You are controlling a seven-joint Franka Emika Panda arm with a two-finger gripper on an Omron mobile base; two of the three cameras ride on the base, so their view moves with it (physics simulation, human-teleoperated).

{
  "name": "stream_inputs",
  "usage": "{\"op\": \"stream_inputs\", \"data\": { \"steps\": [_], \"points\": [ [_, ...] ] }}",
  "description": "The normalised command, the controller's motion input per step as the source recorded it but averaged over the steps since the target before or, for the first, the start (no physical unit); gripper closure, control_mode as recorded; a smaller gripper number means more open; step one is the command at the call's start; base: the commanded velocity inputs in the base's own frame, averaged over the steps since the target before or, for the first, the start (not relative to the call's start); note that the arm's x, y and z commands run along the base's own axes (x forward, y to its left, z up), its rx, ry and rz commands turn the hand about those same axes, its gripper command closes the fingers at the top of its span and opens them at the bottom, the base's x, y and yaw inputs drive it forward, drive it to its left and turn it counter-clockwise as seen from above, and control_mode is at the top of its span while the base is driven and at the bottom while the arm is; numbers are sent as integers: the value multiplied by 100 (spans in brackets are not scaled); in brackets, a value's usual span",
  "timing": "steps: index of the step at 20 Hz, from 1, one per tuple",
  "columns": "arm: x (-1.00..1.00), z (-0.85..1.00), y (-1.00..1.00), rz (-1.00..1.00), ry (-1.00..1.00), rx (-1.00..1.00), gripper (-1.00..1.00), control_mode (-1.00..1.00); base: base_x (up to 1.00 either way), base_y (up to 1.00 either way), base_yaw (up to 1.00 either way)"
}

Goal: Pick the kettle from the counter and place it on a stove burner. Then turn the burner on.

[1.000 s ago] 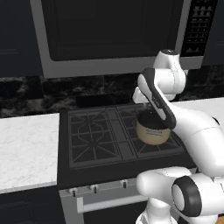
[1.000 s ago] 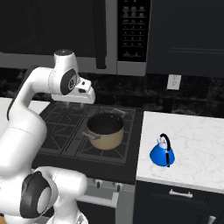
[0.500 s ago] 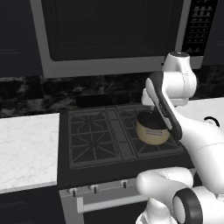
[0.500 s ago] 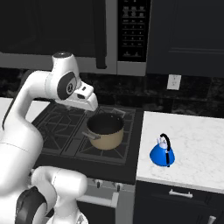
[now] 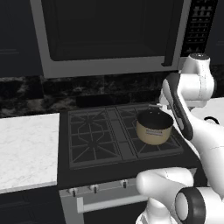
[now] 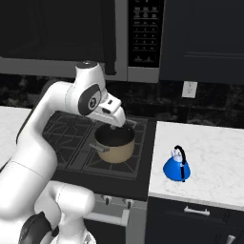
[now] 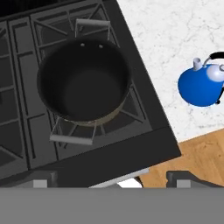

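From the left base view, the beige pot [image 5: 154,127] is sitting on the stove's right grate. From the right, the kettle [image 6: 177,165] is standing upright on the counter [image 6: 214,157], right of the stove. From the hand, the gripper [image 7: 113,178] is hanging wide open and empty above the pot; the kettle looks light, rigid and slick, so its arched handle is probably the best hold.

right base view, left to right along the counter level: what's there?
Stove burner → beige pot → counter carrying the blue kettle.
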Motion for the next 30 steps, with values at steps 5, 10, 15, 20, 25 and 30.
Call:
{"op": "stream_inputs", "data": {
  "steps": [5,10,15,20,25,30],
  "points": [
    [2,0,-65,0,0,-4,-100,-100,0,0,0],
    [11,-5,-51,0,0,-5,-100,-100,0,0,0],
    [30,-32,-48,2,0,-1,-100,-100,0,0,0],
    [21,-57,-46,4,0,0,-100,-100,0,0,0],
    [33,-41,-50,6,0,0,-100,-100,0,0,0],
    [34,-10,-59,4,-5,0,-100,-100,0,0,0]
  ]
}}
